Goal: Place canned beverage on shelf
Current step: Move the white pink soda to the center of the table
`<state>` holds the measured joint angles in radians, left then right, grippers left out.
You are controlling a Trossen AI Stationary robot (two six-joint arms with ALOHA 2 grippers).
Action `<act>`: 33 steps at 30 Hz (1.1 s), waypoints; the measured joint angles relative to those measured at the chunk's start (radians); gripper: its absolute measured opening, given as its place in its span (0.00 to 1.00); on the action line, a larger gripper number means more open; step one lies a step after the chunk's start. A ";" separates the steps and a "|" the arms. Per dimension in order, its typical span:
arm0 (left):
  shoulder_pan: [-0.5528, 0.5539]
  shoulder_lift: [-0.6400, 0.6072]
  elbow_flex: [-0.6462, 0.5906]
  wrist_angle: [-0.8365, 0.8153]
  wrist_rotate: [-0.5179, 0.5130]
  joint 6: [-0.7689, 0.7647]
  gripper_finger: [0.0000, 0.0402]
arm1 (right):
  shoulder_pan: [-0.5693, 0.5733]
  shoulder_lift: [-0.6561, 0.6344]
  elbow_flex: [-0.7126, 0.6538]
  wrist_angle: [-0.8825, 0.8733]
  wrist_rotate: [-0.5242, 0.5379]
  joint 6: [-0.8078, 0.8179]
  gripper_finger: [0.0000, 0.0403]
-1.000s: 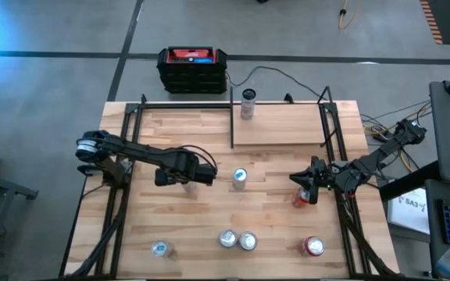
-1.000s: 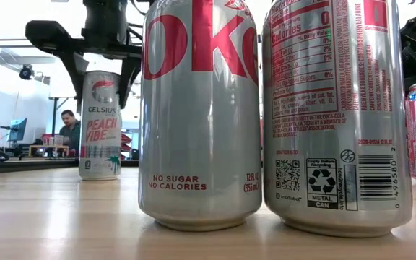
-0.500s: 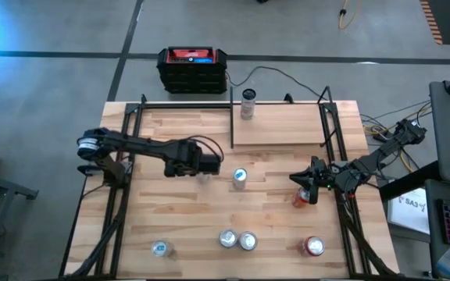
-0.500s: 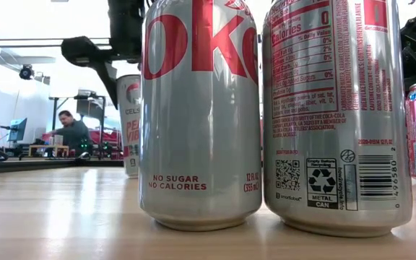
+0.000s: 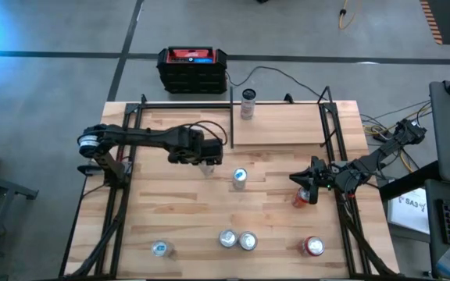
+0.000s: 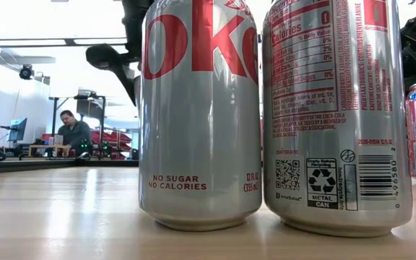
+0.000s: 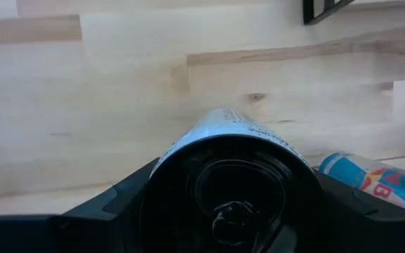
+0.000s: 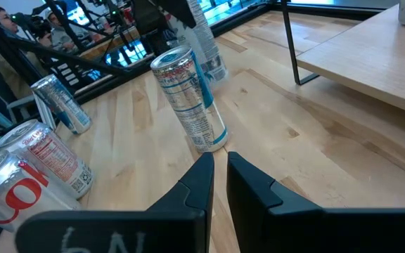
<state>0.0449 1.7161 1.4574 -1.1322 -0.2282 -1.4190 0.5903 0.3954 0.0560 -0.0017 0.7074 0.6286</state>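
Observation:
My left gripper (image 5: 207, 160) is shut on a white Celsius can (image 7: 225, 130), just short of the shelf's near left corner. The can is hidden behind a Coke can in the low view. The right wrist view shows it tilted under the arm (image 8: 204, 42). The shelf (image 5: 287, 129) is a light wood board edged by black rods at the table's far right, and one can (image 5: 248, 104) stands on its far left corner. My right gripper (image 5: 312, 187) is shut and empty at the table's right side, also in its own view (image 8: 220, 179). My left gripper pinches the Celsius can near its top rim (image 7: 167, 158), one finger (image 7: 121, 200) on each side. The fingers come from above, pointing down. The can's top faces the wrist camera and its body reaches down toward the table. I cannot tell whether its bottom is off the table.
A blue-silver Red Bull can (image 5: 239, 178) stands just right of the held can. Two Diet Coke cans (image 5: 237, 240) stand by the near edge, with a silver can (image 5: 160, 249) to their left and a red one (image 5: 313, 247) to their right. A black-red box (image 5: 192, 69) sits beyond the far edge.
My left gripper has carried the Celsius can toward the table's far edge and a little to the right, toward the shelf. In the low view the can has passed from left of the Coke can to behind it.

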 joint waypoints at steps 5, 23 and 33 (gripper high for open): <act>0.014 0.007 0.000 0.014 -0.003 0.101 0.63 | 0.000 0.000 0.000 0.000 0.000 0.000 0.07; 0.033 0.068 0.006 0.027 0.036 0.206 0.71 | 0.000 0.000 0.000 0.000 0.000 0.000 0.07; 0.033 0.068 0.027 -0.002 0.037 0.205 0.83 | 0.000 0.000 0.000 0.000 0.000 0.000 0.07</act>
<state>0.0784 1.7844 1.4842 -1.1346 -0.1913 -1.2137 0.5906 0.3954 0.0559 -0.0019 0.7072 0.6285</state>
